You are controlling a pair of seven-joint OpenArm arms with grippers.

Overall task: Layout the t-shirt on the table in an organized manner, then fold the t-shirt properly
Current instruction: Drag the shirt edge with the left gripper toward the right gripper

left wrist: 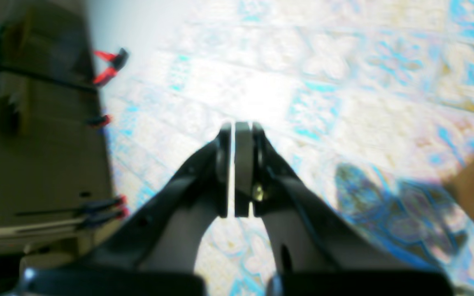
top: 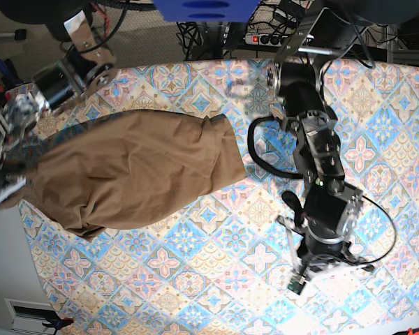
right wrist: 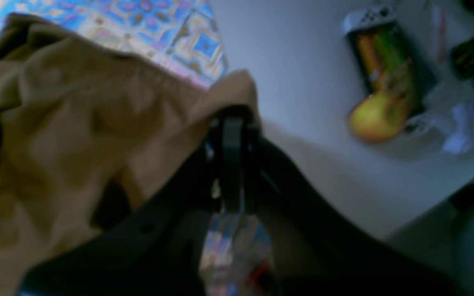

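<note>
The t-shirt (top: 136, 171) lies bunched at the worktop's (top: 216, 279) edge, limp and light; hems or shoulders suit gripping. The right claw (right wrist: 231, 123) seems pinched on its corner, though blurred; the left claw (left wrist: 239, 135) is closed, empty.

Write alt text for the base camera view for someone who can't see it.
A crumpled tan t-shirt lies on the left side of a pastel-tiled table. One robot arm grips the shirt's left edge with the right tool shut; the other arm moves over bare tiles to the right.

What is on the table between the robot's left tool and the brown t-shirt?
Nothing: in the base view only bare pastel tiled table lies between the shut black left tool and the wrinkled tan-brown cloth t-shirt.
</note>
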